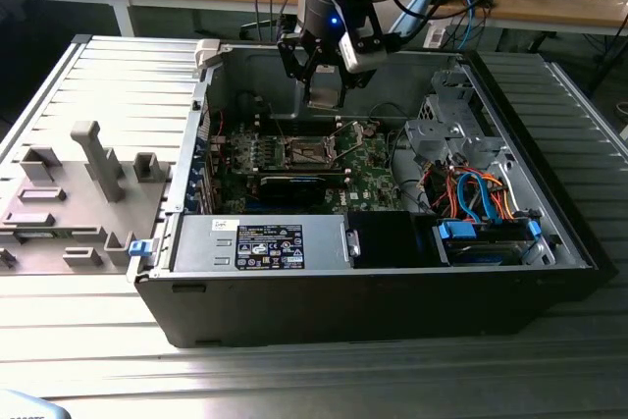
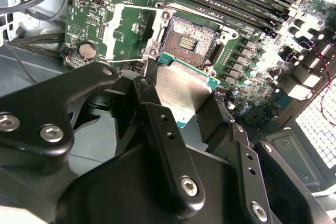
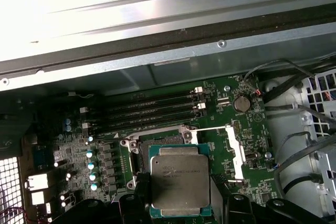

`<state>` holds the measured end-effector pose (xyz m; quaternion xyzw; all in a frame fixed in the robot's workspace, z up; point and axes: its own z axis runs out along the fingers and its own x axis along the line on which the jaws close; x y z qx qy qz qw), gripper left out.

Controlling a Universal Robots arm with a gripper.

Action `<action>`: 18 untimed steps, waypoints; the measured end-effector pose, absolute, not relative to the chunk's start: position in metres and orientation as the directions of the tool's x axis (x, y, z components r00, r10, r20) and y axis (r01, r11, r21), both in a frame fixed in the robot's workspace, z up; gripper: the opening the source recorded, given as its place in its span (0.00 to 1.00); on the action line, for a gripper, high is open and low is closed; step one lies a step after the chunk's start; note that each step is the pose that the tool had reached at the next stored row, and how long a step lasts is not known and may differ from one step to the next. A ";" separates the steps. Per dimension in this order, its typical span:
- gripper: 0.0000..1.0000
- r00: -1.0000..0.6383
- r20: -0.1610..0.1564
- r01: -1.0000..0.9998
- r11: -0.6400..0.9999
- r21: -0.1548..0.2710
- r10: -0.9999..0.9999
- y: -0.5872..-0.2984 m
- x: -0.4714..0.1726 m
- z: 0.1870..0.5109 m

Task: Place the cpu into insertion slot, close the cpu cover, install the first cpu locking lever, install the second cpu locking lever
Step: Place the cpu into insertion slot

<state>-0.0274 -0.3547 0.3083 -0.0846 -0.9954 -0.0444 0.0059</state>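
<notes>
In the exterior view my gripper (image 1: 324, 93) hangs inside the open computer case, above the green motherboard (image 1: 378, 179). It is shut on the cpu (image 2: 181, 90), a flat square chip with a silvery top, gripped by two opposite edges in both wrist views (image 3: 180, 182). The cpu hovers just beside and above the insertion slot (image 2: 189, 40), whose dark centre lies uncovered. In the first wrist view the chip hides part of the insertion slot (image 3: 137, 153). The cpu cover (image 2: 111, 31) is swung open, lying back beside the slot (image 3: 234, 148).
Long black memory slots (image 3: 152, 109) run next to the socket. A power supply (image 1: 260, 242) fills the case front, and a drive cage with orange and blue cables (image 1: 476, 193) stands on the exterior view's right. The case walls (image 1: 201, 115) enclose the board. A grey fixture (image 1: 88, 159) lies outside.
</notes>
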 end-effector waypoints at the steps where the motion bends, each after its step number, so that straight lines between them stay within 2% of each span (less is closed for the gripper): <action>1: 0.55 -0.985 0.019 0.170 0.982 0.087 0.169 -0.355 -0.027 0.308; 18: 0.55 -0.982 0.019 0.188 0.978 0.087 0.187 -0.355 -0.027 0.307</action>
